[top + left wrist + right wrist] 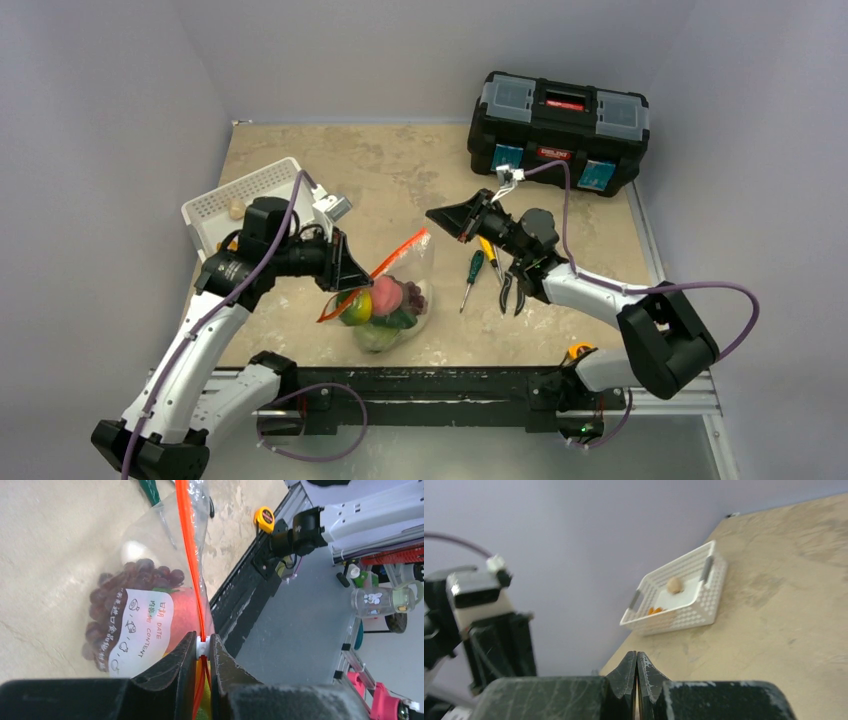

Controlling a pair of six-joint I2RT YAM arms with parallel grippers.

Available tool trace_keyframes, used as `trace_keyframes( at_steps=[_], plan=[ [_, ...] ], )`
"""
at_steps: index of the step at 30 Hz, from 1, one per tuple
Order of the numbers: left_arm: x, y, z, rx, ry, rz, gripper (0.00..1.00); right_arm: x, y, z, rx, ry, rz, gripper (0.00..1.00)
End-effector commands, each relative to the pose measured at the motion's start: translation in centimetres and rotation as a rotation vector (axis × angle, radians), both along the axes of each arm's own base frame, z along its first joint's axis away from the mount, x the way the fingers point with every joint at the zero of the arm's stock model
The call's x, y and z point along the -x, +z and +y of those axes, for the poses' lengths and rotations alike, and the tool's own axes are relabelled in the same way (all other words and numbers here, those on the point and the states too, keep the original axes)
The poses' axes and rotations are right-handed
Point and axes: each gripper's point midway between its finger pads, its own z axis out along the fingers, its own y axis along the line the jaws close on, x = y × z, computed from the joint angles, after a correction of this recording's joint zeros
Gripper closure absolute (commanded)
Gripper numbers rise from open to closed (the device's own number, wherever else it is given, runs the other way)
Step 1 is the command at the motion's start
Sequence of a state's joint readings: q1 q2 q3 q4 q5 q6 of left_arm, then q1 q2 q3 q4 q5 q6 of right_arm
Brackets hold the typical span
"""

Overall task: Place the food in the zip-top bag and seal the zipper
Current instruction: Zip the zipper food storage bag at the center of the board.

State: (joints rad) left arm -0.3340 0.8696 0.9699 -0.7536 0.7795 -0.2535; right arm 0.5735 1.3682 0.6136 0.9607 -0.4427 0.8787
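With my left end effector [201,647] pinched on the thin orange-red zipper strip [191,555] of the clear crinkly plastic bag [160,535] and my right end effector [636,662] closed empty, I judged a steady, straight slide best.

Zip-top bag [150,535]: clear thin plastic, glossy, crinkled w/ glare. Zipper [189,555]: smooth orange-red plastic strip, slight sheen. Label [142,630]: white, matt, paper-like, printed. Grape bunch [132,577]: dark red beads, shiny thru the film. Left gripper [202,642]: black plastic, matt, grainy. Right gripper [636,656]: same black, scuffed w/ whitish scratches. Table [400,170]: beige top, matt, mottled, rough-looking. Basket [684,617]: white slotted plastic, semi-gloss. Toolbox [560,125]: black moulded plastic, clear-ish lid panels.
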Motion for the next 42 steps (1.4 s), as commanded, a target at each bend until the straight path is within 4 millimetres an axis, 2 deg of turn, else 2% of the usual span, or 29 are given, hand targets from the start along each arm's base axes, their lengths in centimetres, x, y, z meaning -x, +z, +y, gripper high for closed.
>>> trace_keyframes(
  at_steps=[1, 3, 6, 9, 11, 15, 16, 17, 20, 22, 23, 25, 26, 29, 31, 33, 34, 36, 38, 39, 40, 41, 42],
  plan=[
    [2.6, 0.8, 0.5, -0.019, -0.077, 0.039, 1.0, -4.1, 0.6, -3.1, -0.019, -0.204, -0.041, 1.0],
    [2.9, 0.7, 0.7, -0.03, -0.083, 0.05, 1.0, -4.3, 0.3, -3.0, -0.004, -0.201, -0.047, 1.0],
    [2.9, 0.8, 0.8, -0.037, -0.089, 0.04, 1.0, -3.9, 1.0, -2.1, 0.041, -0.141, -0.121, 1.0],
    [2.2, 1.4, 0.2, 0.0, -0.104, 0.005, 1.0, -3.2, 0.6, 0.8, 0.188, 0.054, -0.164, 1.0],
    [1.7, 1.9, -0.4, 0.024, -0.125, -0.007, 1.0, -2.1, 0.1, 2.2, 0.265, 0.211, -0.178, 0.86],
    [0.9, 2.7, -1.1, 0.043, -0.176, -0.024, 1.0, 0.5, 1.5, 2.3, 0.341, 0.295, -0.31, 0.42],
    [0.6, 2.8, -1.2, 0.044, -0.181, -0.029, 1.0, 1.0, 1.9, 2.4, 0.363, 0.307, -0.342, 0.34],
    [0.1, 2.9, -1.4, 0.047, -0.177, -0.028, 1.0, 1.5, 2.1, 2.5, 0.393, 0.317, -0.369, 0.31],
    [-2.6, 3.5, -3.2, 0.101, -0.136, -0.014, 1.0, 1.6, 2.8, 2.3, 0.43, 0.272, -0.384, 0.28],
    [-3.8, 2.7, -4.4, 0.041, -0.112, -0.012, 1.0, 1.0, 3.2, 1.5, 0.403, 0.192, -0.369, 0.24],
    [-3.7, 2.3, -4.7, 0.0, -0.116, 0.015, 1.0, 1.0, 3.4, 1.3, 0.397, 0.175, -0.373, 0.24],
    [-2.2, 3.2, -4.5, -0.019, -0.153, 0.063, 1.0, 1.3, 3.6, 1.0, 0.396, 0.171, -0.37, 0.23],
    [-1.4, 4.3, -3.8, -0.021, -0.142, 0.03, 1.0, 1.5, 3.9, 0.9, 0.394, 0.17, -0.367, 0.23],
    [0.6, 5.5, -1.5, -0.097, -0.115, -0.023, 1.0, 1.9, 4.8, 0.1, 0.377, 0.126, -0.37, 0.23],
    [1.4, 6.3, -0.4, -0.156, -0.105, -0.011, 1.0, 1.7, 5.2, -0.3, 0.374, 0.092, -0.37, 0.22],
    [1.4, 7.0, -0.2, -0.157, -0.095, -0.024, 1.0, 1.5, 5.5, -0.3, 0.377, 0.08, -0.369, 0.21],
    [0.7, 6.5, -0.7, -0.145, -0.085, -0.03, 1.0, 1.4, 5.6, -0.3, 0.377, 0.079, -0.37, 0.21],
    [-1.5, 3.1, -2.7, -0.101, -0.079, -0.003, 1.0, 1.2, 5.5, -0.2, 0.371, 0.079, -0.364, 0.22],
    [-3.3, -3.9, -4.2, -0.128, -0.076, 0.139, 1.0, 1.0, 5.1, 0.0, 0.356, 0.076, -0.349, 0.21],
    [-3.5, -6.1, -4.8, -0.143, -0.1, 0.208, 1.0, 1.0, 5.0, 0.1, 0.35, 0.077, -0.338, 0.22],
    [-3.5, -7.6, -5.0, -0.165, -0.118, 0.265, 1.0, 1.0, 4.8, 0.1, 0.347, 0.077, -0.325, 0.22],
    [-3.4, -8.2, -5.0, -0.172, -0.133, 0.293, 1.0, 1.0, 4.8, 0.1, 0.345, 0.078, -0.318, 0.22],
    [-3.2, -7.8, -5.0, -0.165, -0.138, 0.284, 1.0, 1.2, 4.8, 0.0, 0.342, 0.081, -0.315, 0.22]
  ],
)
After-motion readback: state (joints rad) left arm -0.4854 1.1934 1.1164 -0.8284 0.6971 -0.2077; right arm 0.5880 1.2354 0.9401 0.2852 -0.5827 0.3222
